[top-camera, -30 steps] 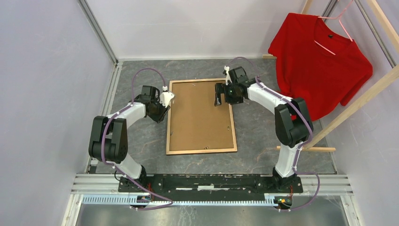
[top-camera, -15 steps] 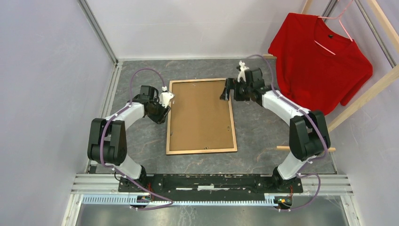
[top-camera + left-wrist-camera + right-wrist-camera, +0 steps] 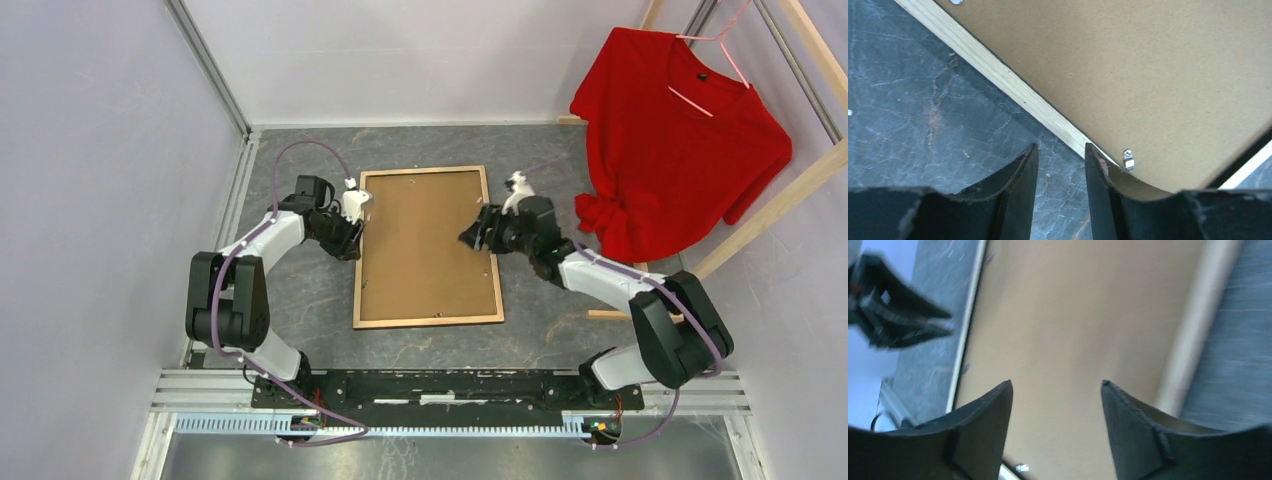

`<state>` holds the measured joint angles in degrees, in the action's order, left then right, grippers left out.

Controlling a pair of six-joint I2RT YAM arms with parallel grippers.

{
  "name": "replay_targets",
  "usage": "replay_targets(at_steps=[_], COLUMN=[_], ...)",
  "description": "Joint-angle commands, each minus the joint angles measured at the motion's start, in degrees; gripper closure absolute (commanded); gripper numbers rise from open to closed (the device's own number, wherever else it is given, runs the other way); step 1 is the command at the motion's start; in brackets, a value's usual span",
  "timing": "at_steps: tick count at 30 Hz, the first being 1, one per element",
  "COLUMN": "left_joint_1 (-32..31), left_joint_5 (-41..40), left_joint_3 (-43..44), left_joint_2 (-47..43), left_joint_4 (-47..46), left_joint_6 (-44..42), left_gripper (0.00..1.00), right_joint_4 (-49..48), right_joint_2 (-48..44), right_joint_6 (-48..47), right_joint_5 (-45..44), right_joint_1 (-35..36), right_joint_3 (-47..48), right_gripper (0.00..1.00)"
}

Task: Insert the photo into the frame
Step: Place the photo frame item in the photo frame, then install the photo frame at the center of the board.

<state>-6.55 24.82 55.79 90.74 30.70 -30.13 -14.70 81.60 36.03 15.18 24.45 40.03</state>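
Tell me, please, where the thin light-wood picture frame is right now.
The frame lies back-up, central in the top view, left gripper at its left rail, right gripper over its right side.

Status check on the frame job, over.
Left gripper open at left rail of the frame. Right gripper open over the backing board. Frame face down, board in it; photo not in view.

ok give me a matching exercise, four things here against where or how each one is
1 frame
2 backing board
3 red shirt
4 right pincer

a hanging at the far right
b open, over the frame's right side
c lying back up on the table
d brown, set inside the frame

Pairs: 1-c, 2-d, 3-a, 4-b
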Motion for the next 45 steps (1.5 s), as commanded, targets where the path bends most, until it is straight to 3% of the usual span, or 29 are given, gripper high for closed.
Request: replay_targets(at_steps=[1,7,11,15,21,28,45], left_joint_1=[0.8,4.0,4.3,4.7,5.0,5.4,5.4], left_joint_5=[5.6,11.0,10.6,10.3,9.5,9.2,7.3], left_joint_3=[2.1,3.9,3.9,3.6,2.5,1.6,-0.2], left_joint_2=[1.2,4.1,5.3,6.4,7.2,7.4,7.0], left_joint_4=[1.3,1.4,0.7,-0.5,-1.7,-3.0,-5.5], left_joint_6=[4.7,8.9,9.9,11.1,12.0,12.8,12.9], left_gripper=[0.55,0.57,0.63,0.69,0.7,0.82,0.86], right_joint_4=[-10.3,-15.7,-19.4,-21.4,-19.7,-16.8,-12.5], right_joint_2=[-0.4,9.2,18.9,25.3,29.8,32.9,36.6], right_joint_6=[0.4,1.7,4.1,4.6,2.9,1.4,0.5], right_joint_5=[-3.3,-7.2,-5.7,-7.3,-8.7,-10.2,-10.9], right_joint_1=[13.3,24.6,27.9,30.0,31.8,33.2,35.5], right_joint_3=[0.6,3.8,8.6,12.4,17.5,21.4,24.8], right_gripper=[0.37,0.41,0.56,0.63,0.64,0.63,0.6])
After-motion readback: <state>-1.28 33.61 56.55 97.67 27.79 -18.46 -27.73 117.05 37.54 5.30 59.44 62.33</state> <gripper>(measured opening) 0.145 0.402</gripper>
